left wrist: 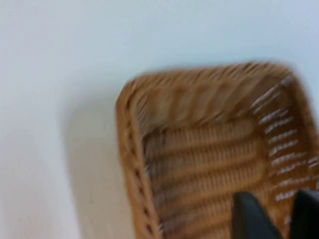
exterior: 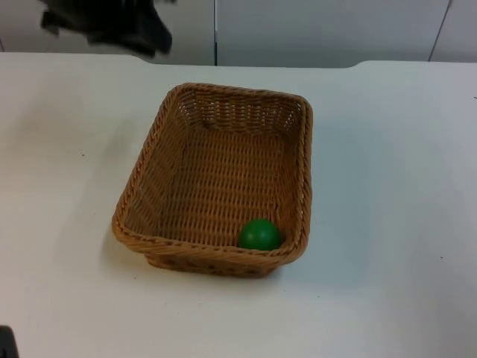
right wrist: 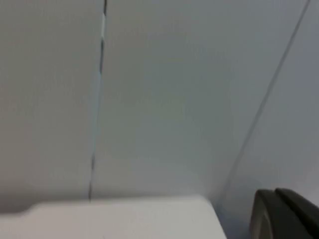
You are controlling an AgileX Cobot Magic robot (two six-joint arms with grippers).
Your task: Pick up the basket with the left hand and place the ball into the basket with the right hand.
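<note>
With the green ball lying in the wicker basket on the white table, left gripper above it, jaws parted and empty, right gripper's jaws shut and empty, risk: basket tips if rim gets snagged.

Basket on the table, about in the middle, with the ball inside it, down in the near right corner, touching the near wall. Left gripper over the inside of the basket in the left wrist view, left arm up at the far left by the partition wall. Partition wall behind the far edge of the table, right gripper high up, well back from that wall and the table's far edge
</note>
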